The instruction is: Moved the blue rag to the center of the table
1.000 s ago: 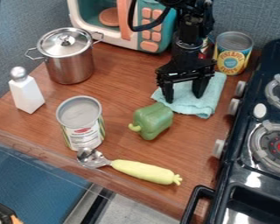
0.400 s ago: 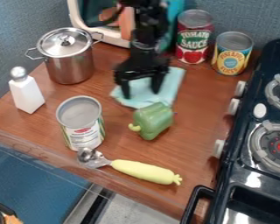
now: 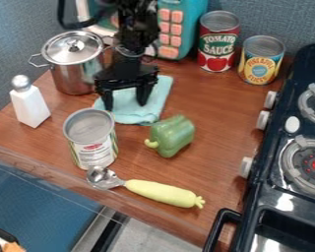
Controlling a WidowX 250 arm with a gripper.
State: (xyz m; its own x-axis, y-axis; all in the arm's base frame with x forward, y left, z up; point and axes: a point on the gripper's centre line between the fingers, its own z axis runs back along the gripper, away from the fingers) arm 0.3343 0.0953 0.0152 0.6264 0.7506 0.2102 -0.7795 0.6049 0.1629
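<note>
My gripper [image 3: 125, 105], its two fingers spread, stands on or just above the blue rag [image 3: 160, 93], between the steel pot [image 3: 78, 74] and green pepper [image 3: 172, 136]. Without a pinch, the cloth could slip free; a wide leftward sweep could bump the pot or the unlidded-looking can [image 3: 93, 140]. The rag lies pale, soft, lightly rumpled.

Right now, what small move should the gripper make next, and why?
Probably lift the gripper straight up: its fingers stand apart at the blue rag, which lies near mid-table, between the lidded steel pot and green bell pepper.
</note>
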